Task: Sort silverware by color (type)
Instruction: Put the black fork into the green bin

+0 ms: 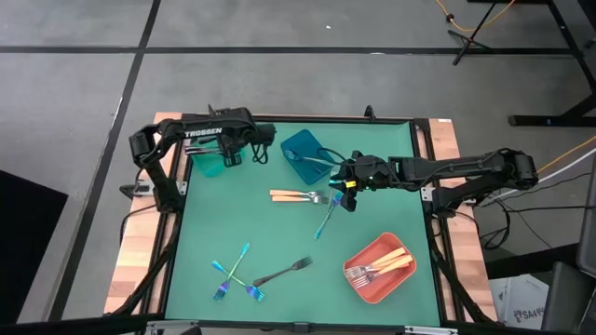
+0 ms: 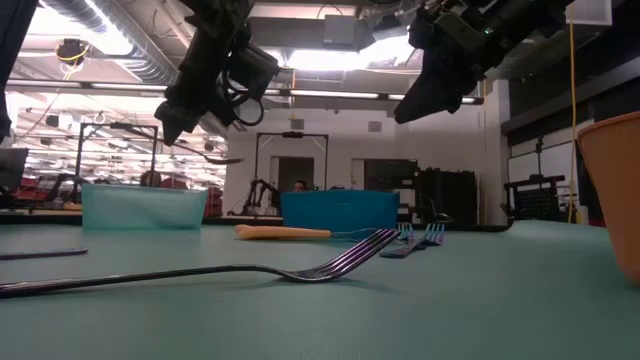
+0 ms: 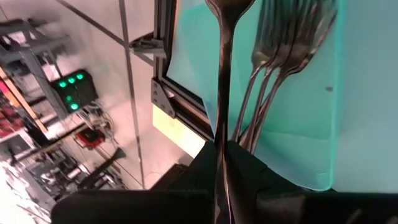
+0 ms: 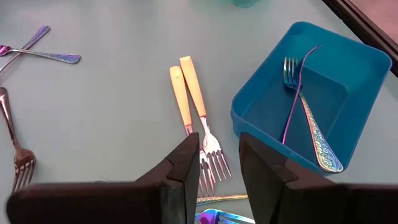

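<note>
My left gripper (image 1: 230,160) is at the far left, above the teal bin (image 1: 207,166), shut on a dark shiny fork (image 3: 222,74). Several silver forks (image 3: 273,62) lie in that bin. My right gripper (image 1: 349,193) hangs open over the table's middle, above two gold-handled forks (image 4: 194,106) that lie flat, nothing between its fingers. The blue bin (image 1: 307,154) holds iridescent forks (image 4: 298,106). Another iridescent fork (image 1: 326,219) lies by the right gripper. More iridescent forks (image 1: 233,274) and a black fork (image 1: 284,272) lie near the front. My left gripper pinches the fork's handle (image 3: 222,142) between its two fingers. The fork runs on ahead of the fingers in their own line, head (image 3: 229,6) foremost. It is lifted clear, its head over the teal bin (image 3: 311,124).
A coral-red bin (image 1: 380,267) with gold-handled forks stands at the front right. The green mat's raised frame (image 1: 177,233) bounds the work area. Two gold-handled forks lie between the blue bin and the front forks.
</note>
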Available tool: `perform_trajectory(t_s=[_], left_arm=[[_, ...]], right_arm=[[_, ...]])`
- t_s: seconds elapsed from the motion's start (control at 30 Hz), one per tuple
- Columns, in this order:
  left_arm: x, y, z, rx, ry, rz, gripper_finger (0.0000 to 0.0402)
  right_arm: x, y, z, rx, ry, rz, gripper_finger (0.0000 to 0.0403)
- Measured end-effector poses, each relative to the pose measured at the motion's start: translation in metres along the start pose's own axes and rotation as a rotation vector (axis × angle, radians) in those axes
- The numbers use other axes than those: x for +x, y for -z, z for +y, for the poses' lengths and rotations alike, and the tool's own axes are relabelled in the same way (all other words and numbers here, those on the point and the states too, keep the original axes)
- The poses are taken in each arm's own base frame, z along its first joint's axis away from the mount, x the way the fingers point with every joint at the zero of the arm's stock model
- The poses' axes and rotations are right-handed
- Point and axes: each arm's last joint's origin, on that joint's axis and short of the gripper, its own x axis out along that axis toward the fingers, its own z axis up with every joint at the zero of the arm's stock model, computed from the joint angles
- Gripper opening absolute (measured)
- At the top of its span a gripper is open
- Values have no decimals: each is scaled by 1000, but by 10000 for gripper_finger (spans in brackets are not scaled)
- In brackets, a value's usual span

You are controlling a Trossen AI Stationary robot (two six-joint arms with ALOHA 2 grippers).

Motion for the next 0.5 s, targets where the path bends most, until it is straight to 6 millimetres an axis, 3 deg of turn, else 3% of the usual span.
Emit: perform_trajectory(t_s=[0.5], left_arm=[[19, 1, 22, -52, 42, 65, 14]], right_arm=[[0, 0, 0, 0, 0, -1, 104]])
